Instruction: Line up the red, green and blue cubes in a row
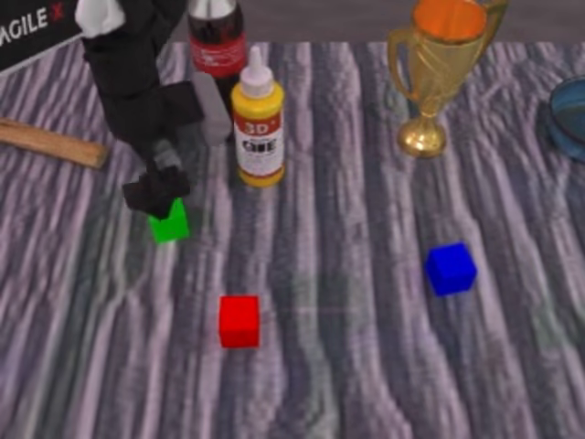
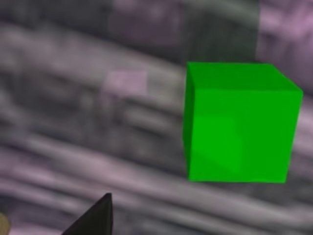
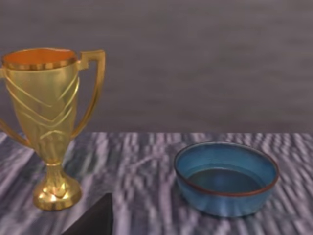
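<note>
Overhead camera, two close wrist cameras

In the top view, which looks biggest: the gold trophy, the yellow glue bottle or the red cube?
1. Gold trophy, partly cut off by the picture's edge.
2. Yellow glue bottle, nearly as big.
3. Red cube, clearly smallest.

Three cubes: red cube (image 1: 239, 321), green cube (image 1: 169, 222), blue cube (image 1: 450, 268); two bottles (image 1: 258, 123); one trophy (image 1: 438, 64); one bowl (image 3: 226, 177); perhaps one hammer handle (image 1: 50, 143).
</note>
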Robot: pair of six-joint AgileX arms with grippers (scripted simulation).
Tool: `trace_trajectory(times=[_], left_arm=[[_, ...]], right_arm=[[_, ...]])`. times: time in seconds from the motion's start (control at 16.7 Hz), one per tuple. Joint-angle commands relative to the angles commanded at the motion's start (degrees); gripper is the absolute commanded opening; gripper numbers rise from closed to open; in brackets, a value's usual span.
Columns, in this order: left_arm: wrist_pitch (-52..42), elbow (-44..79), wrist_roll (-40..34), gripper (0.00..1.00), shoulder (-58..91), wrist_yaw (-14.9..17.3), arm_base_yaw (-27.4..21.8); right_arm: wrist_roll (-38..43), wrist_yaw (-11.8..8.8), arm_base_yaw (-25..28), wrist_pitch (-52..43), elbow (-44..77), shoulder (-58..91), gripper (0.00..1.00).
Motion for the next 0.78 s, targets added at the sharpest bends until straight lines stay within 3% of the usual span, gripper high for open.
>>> trace_trajectory(times=[0.42, 0.78], left_arm=[[1.02, -0.74, 0.55, 1.0, 0.15, 0.01, 0.02], [14.22, -8.7, 0.75, 1.0, 4.73, 0.08, 0.25]], right_arm=[[0.0, 0.0, 0.0, 0.0, 0.0, 0.0, 1.0], [0.0, 0.0, 0.0, 0.0, 0.0, 0.0, 1.0]])
